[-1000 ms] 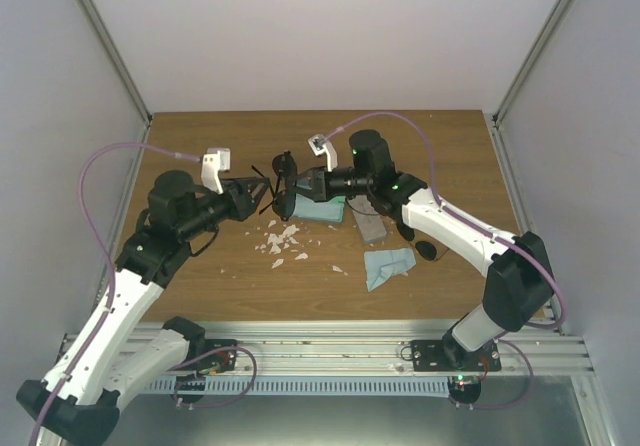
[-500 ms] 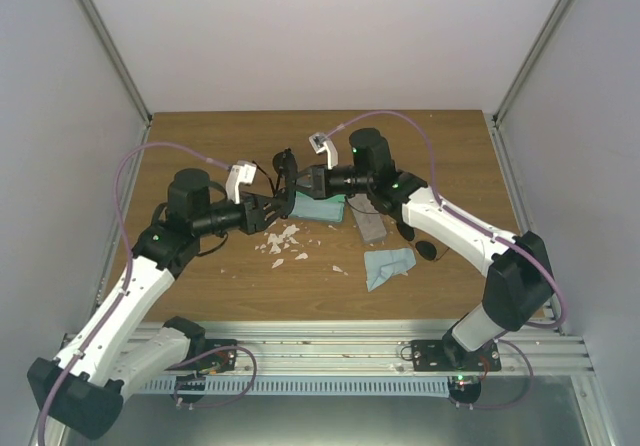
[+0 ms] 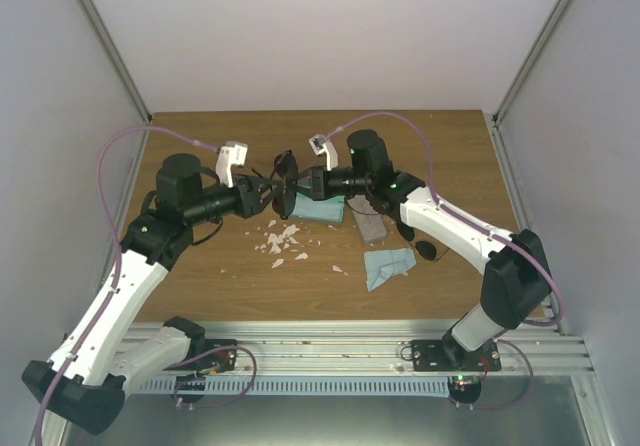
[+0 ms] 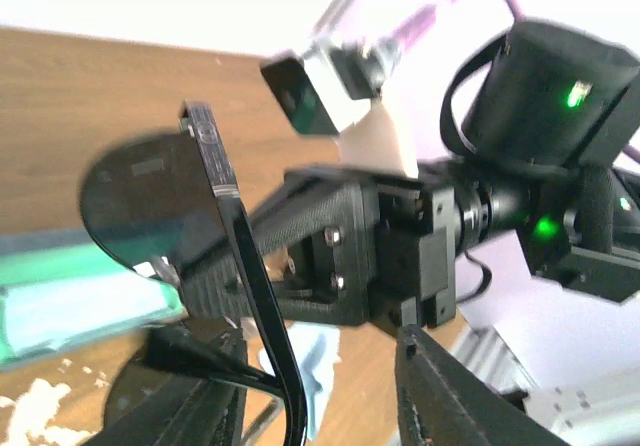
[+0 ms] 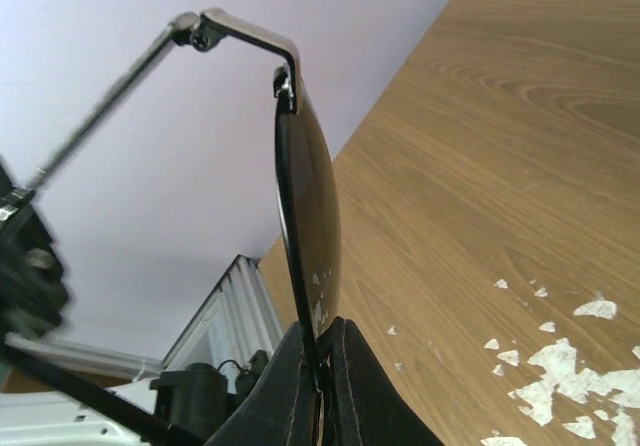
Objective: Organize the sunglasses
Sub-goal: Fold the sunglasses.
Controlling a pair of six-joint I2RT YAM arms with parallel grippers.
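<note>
R gripper (image 5: 321, 356) is pinched tight on the lower rim of the dark-lens sunglasses (image 5: 310, 206). It holds them upright in the air over mid-table (image 3: 230, 286), w/ one temple (image 4: 256, 296) swung out toward the L side. L gripper (image 3: 264, 194) is spread. In its wrist view that temple runs down btwn its fingers (image 4: 450, 406), not squeezed yet as far as we can tell.

Change over the last sec: L arm dips toward the white scraps (image 3: 280, 238), then comes back up & in. Its tips now sit right at the frame instead of apart from it. R arm barely shifts.

We read this as a 2-arm fold: R steadies, L closes the temple so the pair can go in a case.

Under the pair lies the green-lined case (image 3: 318, 209), w/ a grey case (image 3: 368, 224) just beside it & a light-blue cloth (image 3: 388, 264) nearer us. A 2nd dark pair (image 3: 425, 249) seems to lie by the R forearm, but it's too small to be sure. Neither pair we see is cased, so prob. still early.
</note>
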